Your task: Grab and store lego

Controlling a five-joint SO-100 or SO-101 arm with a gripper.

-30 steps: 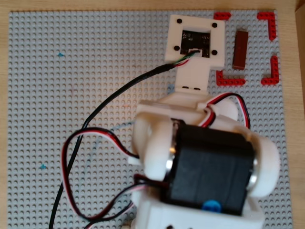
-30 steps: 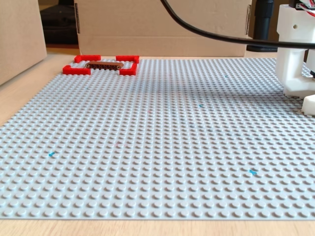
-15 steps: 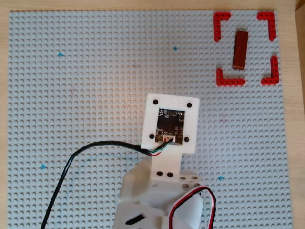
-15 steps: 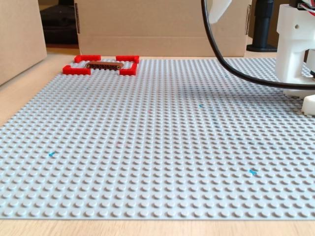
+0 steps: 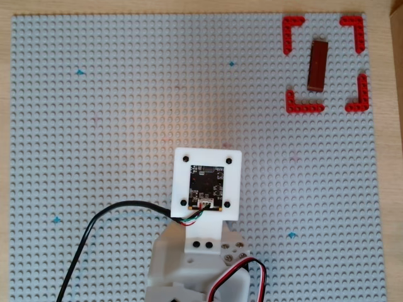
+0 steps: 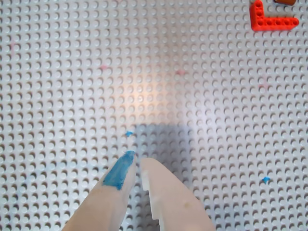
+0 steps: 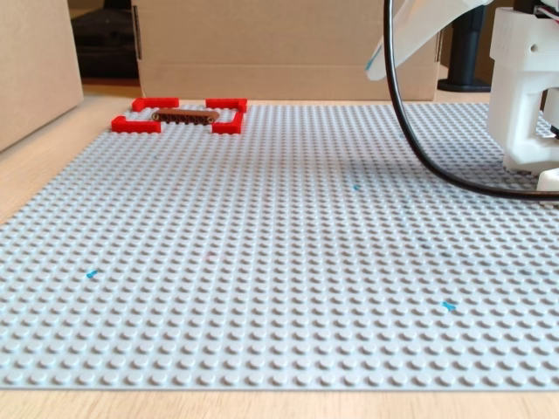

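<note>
Lego (image 5: 317, 65), a long dark reddish-brown brick, lies flat on the grey baseplate (image 5: 113, 126) inside the square marked by four red corner pieces (image 5: 304, 106), at the top right of the overhead view and far left at the back in the fixed view (image 7: 184, 114); only a sliver of it shows at the top right edge of the wrist view (image 6: 285, 2), just above one red corner (image 6: 272, 19). The gripper (image 6: 138, 162) hangs well apart from it over bare studs, its two pale fingers nearly closed with only a thin slit between the tips, one tip (image 6: 120, 169) daubed blue, and holding nothing. With the brick already within the marked square, the work appears done or nearly so, and the arm looks to be pulling back toward its base; a clean finish would call for keeping the fingers high above the studs and the black cable (image 7: 410, 122) clear of the brick, so nothing drags it out of the frame. Against the overhead pictures from half a second and a second earlier, the white camera mount (image 5: 208, 184) has retreated from beside the red corners down toward the bottom of the view, while the brick has not shifted
</note>
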